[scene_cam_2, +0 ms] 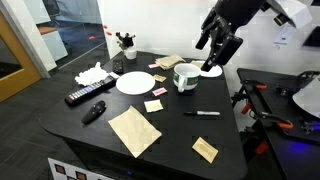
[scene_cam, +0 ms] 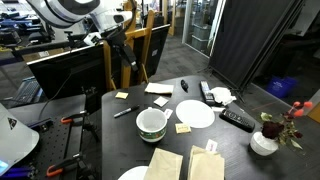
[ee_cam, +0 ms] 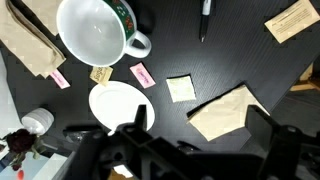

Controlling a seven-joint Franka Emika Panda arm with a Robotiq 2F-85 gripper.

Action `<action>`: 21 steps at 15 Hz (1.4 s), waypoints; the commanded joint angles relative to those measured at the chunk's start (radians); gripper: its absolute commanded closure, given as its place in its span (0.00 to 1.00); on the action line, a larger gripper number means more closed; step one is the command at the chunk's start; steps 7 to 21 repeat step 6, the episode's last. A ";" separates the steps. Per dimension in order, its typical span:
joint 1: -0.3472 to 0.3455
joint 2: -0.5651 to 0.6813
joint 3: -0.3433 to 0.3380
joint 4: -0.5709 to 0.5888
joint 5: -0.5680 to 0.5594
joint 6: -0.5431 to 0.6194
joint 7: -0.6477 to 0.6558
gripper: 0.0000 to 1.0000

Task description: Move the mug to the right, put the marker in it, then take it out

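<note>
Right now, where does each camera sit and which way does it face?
Exterior view: off a table edge, facing the mug; arm and jaws far left.
Exterior view: off a table corner, facing the mug; arm and jaws upper right.
Wrist view: above, looking down; open jaws at bottom.
All three share mug, marker, plate.

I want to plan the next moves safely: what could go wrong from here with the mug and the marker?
1. The mug stands near the plate and the pink packet; moving it may push them.
2. The marker is slim and lies flat on the dark table; the open fingers, high above, may miss it or roll it.
</note>
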 commanded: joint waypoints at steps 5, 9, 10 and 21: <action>-0.045 -0.020 0.046 -0.007 0.021 0.002 -0.015 0.00; -0.045 -0.020 0.046 -0.007 0.021 0.002 -0.015 0.00; -0.045 -0.020 0.046 -0.007 0.021 0.002 -0.015 0.00; -0.045 -0.020 0.046 -0.007 0.021 0.002 -0.015 0.00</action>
